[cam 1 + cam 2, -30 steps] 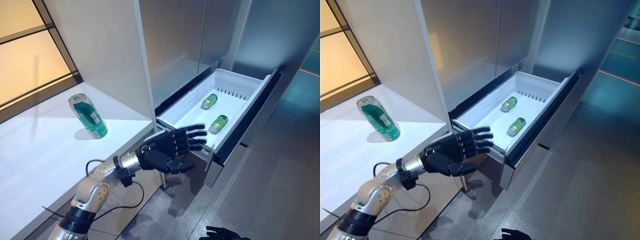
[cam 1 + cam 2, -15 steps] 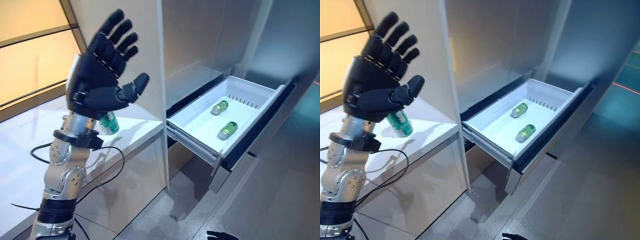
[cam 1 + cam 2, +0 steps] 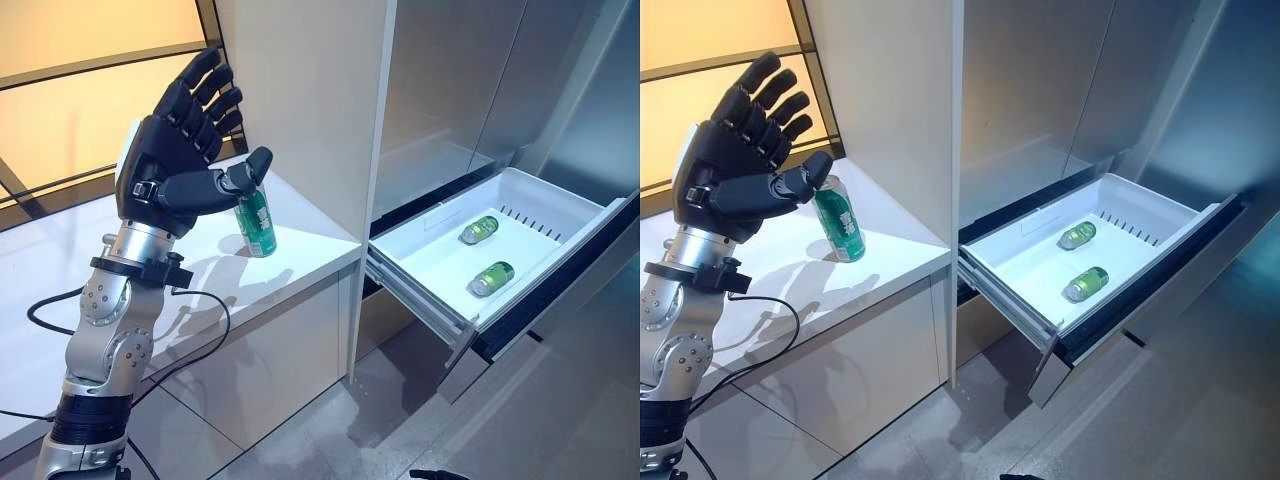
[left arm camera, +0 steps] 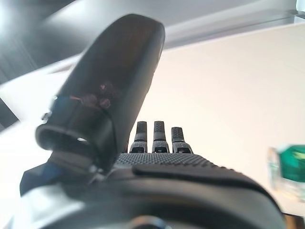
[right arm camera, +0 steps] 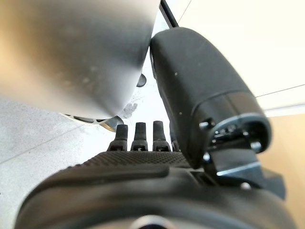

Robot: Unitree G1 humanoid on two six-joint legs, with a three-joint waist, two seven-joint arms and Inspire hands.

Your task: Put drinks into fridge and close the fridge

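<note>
A green can (image 3: 256,225) stands upright on the white counter (image 3: 60,260); it also shows in the left wrist view (image 4: 290,171). My left hand (image 3: 170,165) is raised and open, fingers spread, its thumb tip well above the can. The white fridge drawer (image 3: 420,290) is pulled out to the right, with green cans (image 3: 479,229) (image 3: 492,277) lying on their sides in it. My right hand (image 5: 143,176) hangs low with straight fingers and holds nothing.
A tall pale cabinet panel (image 3: 310,90) stands between the counter and the fridge. Grey fridge doors (image 3: 450,80) rise above the open drawer. The drawer's front corner (image 3: 455,350) juts out over the grey floor.
My left hand has left the drawer's front, risen and moved toward the can on the counter, still open. The camera has turned left, so the drawer sits further right.
</note>
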